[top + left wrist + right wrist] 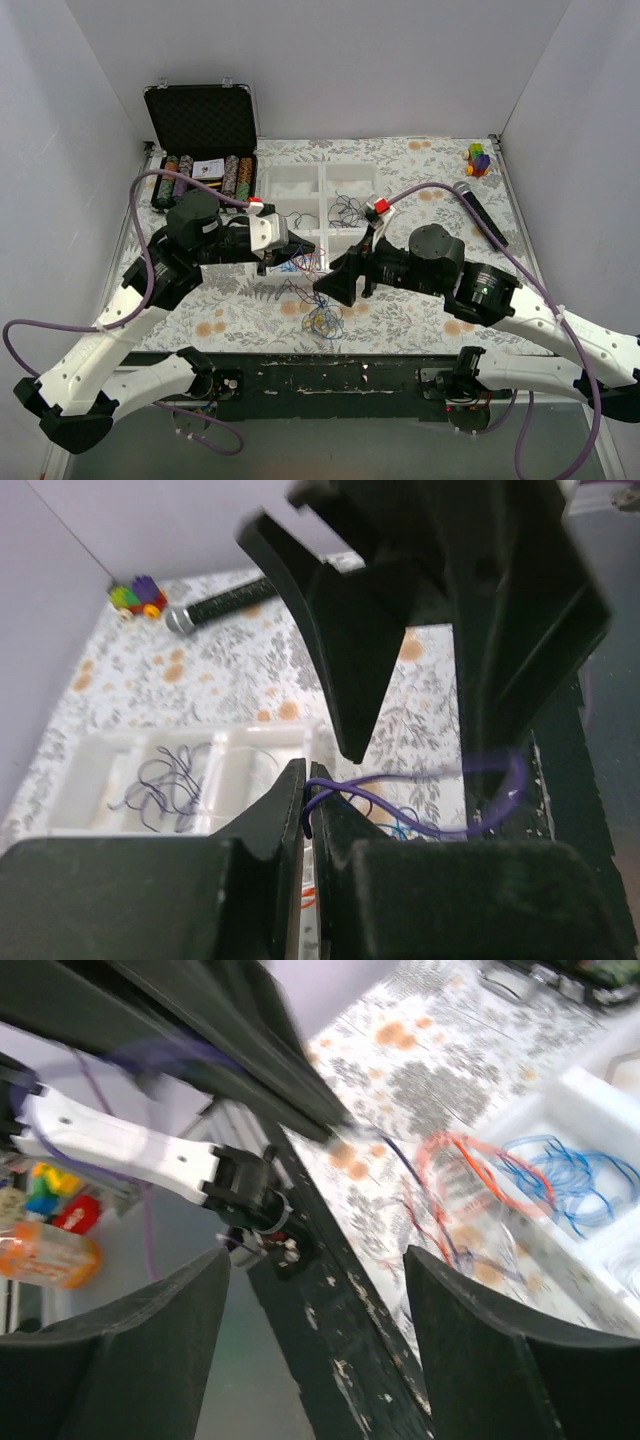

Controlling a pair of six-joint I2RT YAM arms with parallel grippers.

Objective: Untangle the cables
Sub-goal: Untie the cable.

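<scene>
The cables (pixel 308 290) lie as a loose tangle of red, blue and purple strands on the floral cloth between my two grippers, with a small yellow and blue knot (pixel 322 322) nearer the front edge. My left gripper (pixel 303 249) is shut on a purple cable (pixel 380 780), which runs right from its closed tips (pixel 307 772). My right gripper (pixel 332 286) is open and empty, hanging just right of the tangle; its jaws (pixel 318 1260) stand wide apart over the table. Orange cables (pixel 480 1175) and blue cables (pixel 570 1175) show in the right wrist view.
A white compartment tray (pixel 300 185) behind the grippers holds loose purple strands (pixel 346 210). An open black case with poker chips (pixel 200 165) stands at the back left. A microphone (pixel 480 212) and a coloured toy (pixel 479 158) lie at the back right.
</scene>
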